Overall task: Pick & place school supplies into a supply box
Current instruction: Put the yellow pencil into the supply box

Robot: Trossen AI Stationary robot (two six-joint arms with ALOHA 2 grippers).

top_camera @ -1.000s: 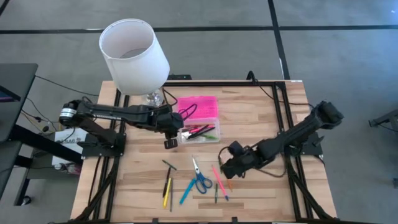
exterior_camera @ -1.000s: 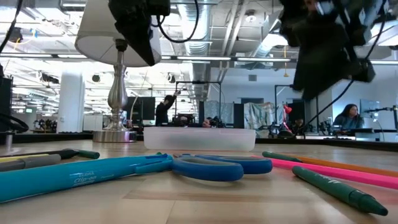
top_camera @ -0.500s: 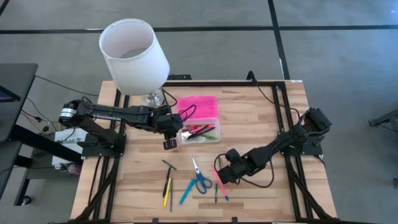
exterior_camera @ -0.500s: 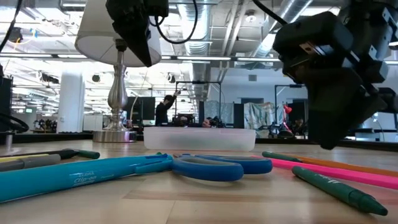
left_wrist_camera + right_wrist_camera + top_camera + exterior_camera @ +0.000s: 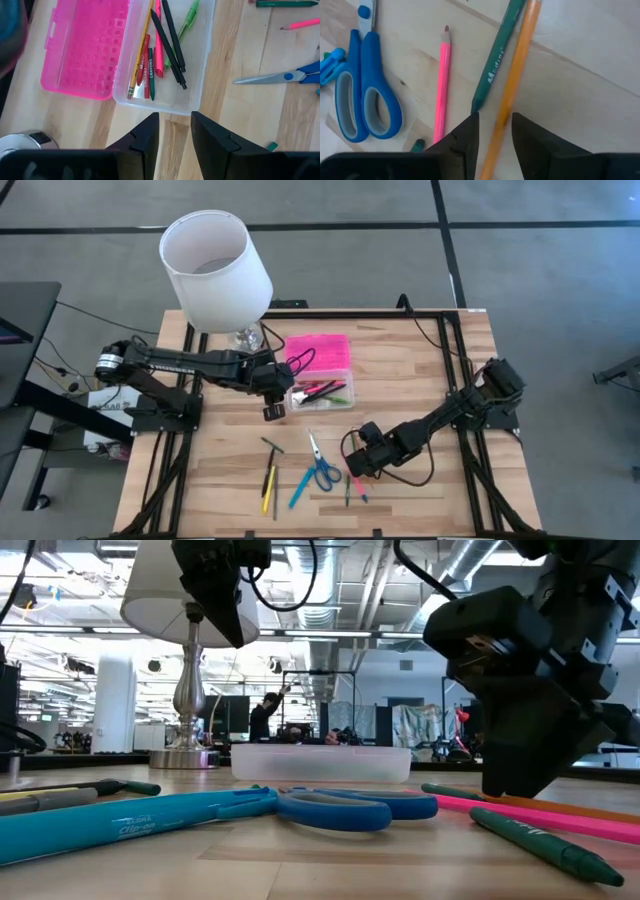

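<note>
The supply box stands open mid-table: a clear tray (image 5: pixel 197 75) holding several pens and pencils, its pink lid (image 5: pixel 82 45) lying flat beside it. Loose school supplies lie near the front edge: blue scissors (image 5: pixel 367 95), a pink pencil (image 5: pixel 441 85), a green pen (image 5: pixel 496 65), an orange pencil (image 5: pixel 517 75). My right gripper (image 5: pixel 495 145) is open, low over the table, one finger on either side of the orange pencil. My left gripper (image 5: pixel 175 137) hangs open above the table by the tray's end.
A white lamp (image 5: pixel 215 265) stands at the far left, beside the lid. A blue pen (image 5: pixel 130 825) and more pencils (image 5: pixel 270 480) lie left of the scissors. Black frame rails run along both table sides.
My right gripper has come down toward the loose pencils, shifting a little toward the table's left and near edges, and has rolled about its pointing line. Its fingers now straddle the orange pencil. Nothing on the table has moved.
</note>
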